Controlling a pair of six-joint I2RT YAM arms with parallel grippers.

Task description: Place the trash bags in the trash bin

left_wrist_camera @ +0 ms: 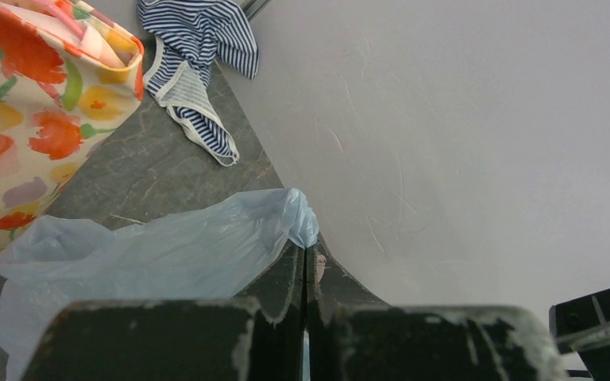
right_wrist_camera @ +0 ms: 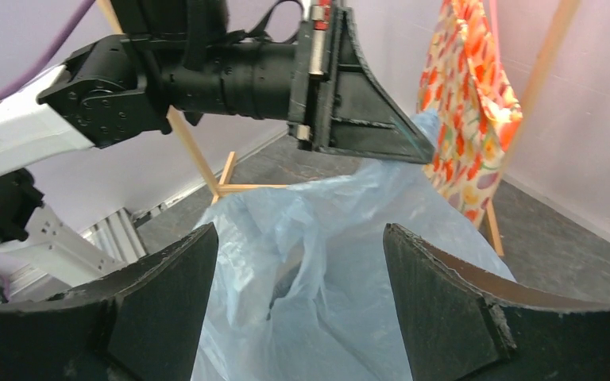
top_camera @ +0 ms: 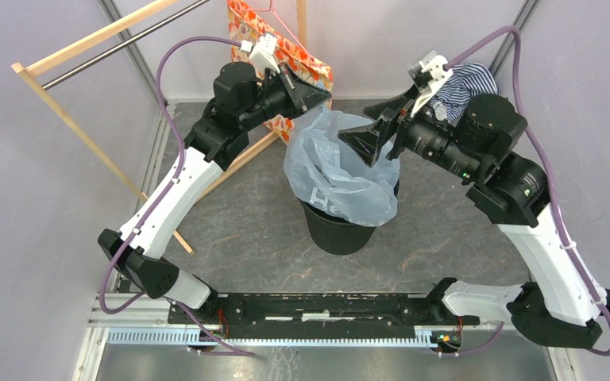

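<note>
left gripper (top_camera: 326, 97) is pinching trash bag (top_camera: 341, 184) rim, fingers together | right gripper (top_camera: 357, 143) is hovering, fingers apart, over its mouth | bag is apparently sitting partly inside trash bin (top_camera: 337, 232) on desk (top_camera: 230, 230)

Top view: rim and inside of the round black plastic bin (top_camera: 340, 232) were covered by the thin, crinkly pale-blue plastic bag (top_camera: 337, 171); only the lower wall showed. The blue-white striped cloth (top_camera: 467, 83) was partly hidden behind the right arm (top_camera: 492, 127).

Left wrist view: the orange floral fabric bag (left_wrist_camera: 24, 119) was cut by the left and top edges. The plastic bag's edge ran out of sight between the closed fingers of the left gripper (left_wrist_camera: 306, 266).

Right wrist view: the plastic bag's lower part was cut off by the bottom edge.
</note>
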